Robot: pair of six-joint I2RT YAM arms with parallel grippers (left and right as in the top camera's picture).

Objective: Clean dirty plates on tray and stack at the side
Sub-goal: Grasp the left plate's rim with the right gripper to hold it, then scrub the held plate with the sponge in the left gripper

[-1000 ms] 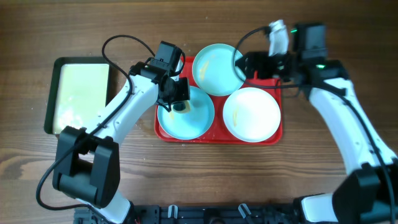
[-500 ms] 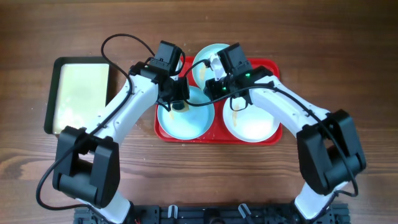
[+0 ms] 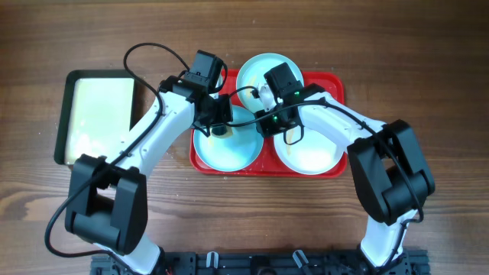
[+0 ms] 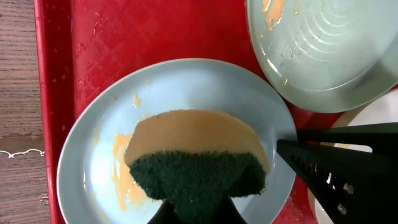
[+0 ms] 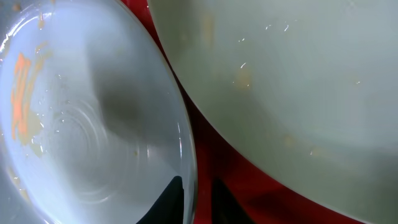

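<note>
Three plates lie on the red tray [image 3: 336,82]. My left gripper [image 3: 219,121] [image 4: 193,214] is shut on a green-and-tan sponge [image 4: 196,165] over the front-left pale-blue plate [image 3: 229,155] [image 4: 93,143], which carries orange smears. My right gripper [image 3: 267,126] [image 5: 199,196] reaches down where the plates meet. Its fingers straddle this plate's [image 5: 93,155] right rim, one inside and one over the tray [image 5: 214,137], closed narrowly on it. The back pale-blue plate [image 3: 256,67] [image 4: 329,50] and the white plate [image 3: 315,151] are partly hidden by the right arm.
A smaller cream tray with a dark rim [image 3: 95,114] sits on the wooden table [image 3: 428,46] left of the red tray. The left arm's black cable [image 3: 153,50] loops above its forearm. Both arms cross over the red tray.
My right arm has swung in from the back right to the middle of the tray, and its jaws have narrowed onto the plate rim. The left arm and sponge have stayed put.
</note>
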